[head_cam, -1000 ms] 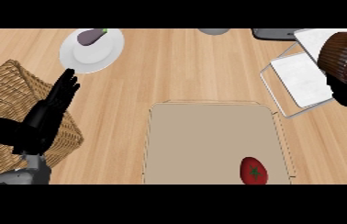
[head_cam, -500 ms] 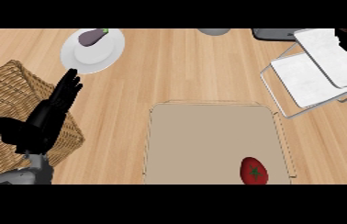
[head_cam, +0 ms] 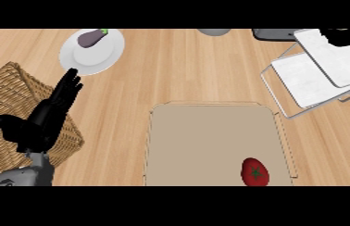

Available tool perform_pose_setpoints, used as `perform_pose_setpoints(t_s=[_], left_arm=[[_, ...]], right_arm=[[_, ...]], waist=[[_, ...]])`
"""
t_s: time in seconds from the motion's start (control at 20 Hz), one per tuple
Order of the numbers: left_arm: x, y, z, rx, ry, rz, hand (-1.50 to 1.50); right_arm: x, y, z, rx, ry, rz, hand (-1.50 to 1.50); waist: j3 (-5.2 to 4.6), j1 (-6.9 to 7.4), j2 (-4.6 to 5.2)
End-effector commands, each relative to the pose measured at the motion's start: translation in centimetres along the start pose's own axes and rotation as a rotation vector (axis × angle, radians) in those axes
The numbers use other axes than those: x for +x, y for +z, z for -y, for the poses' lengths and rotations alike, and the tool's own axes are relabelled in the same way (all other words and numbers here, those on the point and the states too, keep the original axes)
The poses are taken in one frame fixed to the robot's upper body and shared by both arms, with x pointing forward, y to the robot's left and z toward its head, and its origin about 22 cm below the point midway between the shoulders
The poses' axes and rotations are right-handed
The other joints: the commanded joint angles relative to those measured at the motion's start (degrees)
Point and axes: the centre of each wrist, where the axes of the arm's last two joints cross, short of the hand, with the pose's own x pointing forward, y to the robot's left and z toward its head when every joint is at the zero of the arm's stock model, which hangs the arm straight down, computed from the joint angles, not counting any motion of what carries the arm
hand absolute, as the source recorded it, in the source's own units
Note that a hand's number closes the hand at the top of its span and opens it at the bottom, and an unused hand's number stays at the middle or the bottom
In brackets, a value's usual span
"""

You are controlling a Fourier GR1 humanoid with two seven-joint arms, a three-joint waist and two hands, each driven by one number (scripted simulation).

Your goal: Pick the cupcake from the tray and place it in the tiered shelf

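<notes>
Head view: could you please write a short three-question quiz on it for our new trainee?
1. True or false: the plate holds nothing.
2. Over what does the left hand show? A: wicker basket. B: tiered shelf.
3. Fill in: the red fruit lies on the ____.
Key: 1 false, an aubergine lies on it; 2 A; 3 tray.

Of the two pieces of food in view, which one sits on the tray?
The red tomato, near the tray's lower right corner. The purple eggplant lies on the white plate instead.
</notes>
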Motion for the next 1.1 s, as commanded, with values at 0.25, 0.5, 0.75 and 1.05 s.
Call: perform_pose_setpoints(t_s=[0.25, 0.5, 0.75, 1.05], left_arm=[[1.7, 1.0, -0.7, 0.014, -0.002, 0.008, 0.0], [-0.4, 1.2, -1.1, 0.001, -0.008, 0.003, 0.0], [0.7, 0.9, 1.4, 0.001, -0.003, 0.01, 0.0], [0.7, 1.5, 0.4, -0.015, -0.003, 0.008, 0.0]], right_arm=[[-2.5, 1.0, -3.9, 0.292, 0.066, 0.059, 1.5], [-4.5, 1.5, -3.5, 0.214, 0.059, -0.076, 1.5], [-8.0, 2.0, -3.2, -0.014, 0.079, -0.311, 1.5], [-10.1, 4.4, -1.5, 0.343, 0.726, -0.24, -1.5]], waist=[[0.03, -0.04, -0.1], [0.01, -0.38, -0.13], [0.08, -0.1, 0.11], [-0.11, 0.41, 0.09]])
